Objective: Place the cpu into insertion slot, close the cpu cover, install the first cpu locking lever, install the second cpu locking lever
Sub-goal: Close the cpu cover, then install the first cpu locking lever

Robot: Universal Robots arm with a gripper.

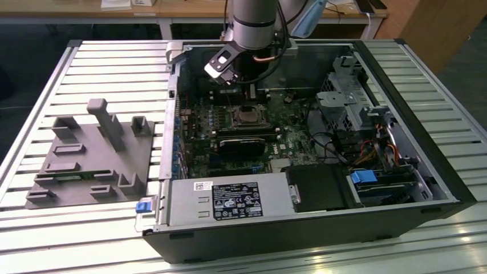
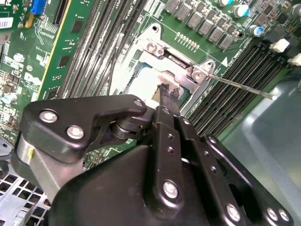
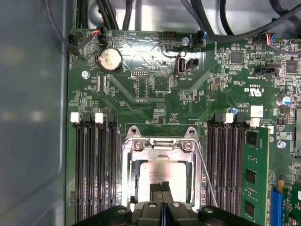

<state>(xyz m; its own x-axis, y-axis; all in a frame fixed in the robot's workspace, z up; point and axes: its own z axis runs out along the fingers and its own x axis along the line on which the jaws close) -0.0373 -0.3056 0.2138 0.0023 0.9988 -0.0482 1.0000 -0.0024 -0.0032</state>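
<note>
The insertion slot (image 1: 247, 114) lies deep inside the open computer case (image 1: 304, 234), so the walls close it in on all sides and the free way goes down from above. Just over the cpu (image 3: 153, 174) this room is taken by the gripper (image 3: 162, 186) (its fingers are pressed together). Low memory slots (image 3: 96, 165) run on both sides and leave room over them. One memory stick (image 3: 251, 174) stands further out. A thin locking lever (image 2: 240, 84) sticks out over the slots on that side. A black block (image 1: 243, 142) lies just beside the socket. The drive cage (image 1: 346, 103) rises at the exterior view's right. Cables (image 3: 106, 12) hang near the case wall (image 3: 33, 117).
</note>
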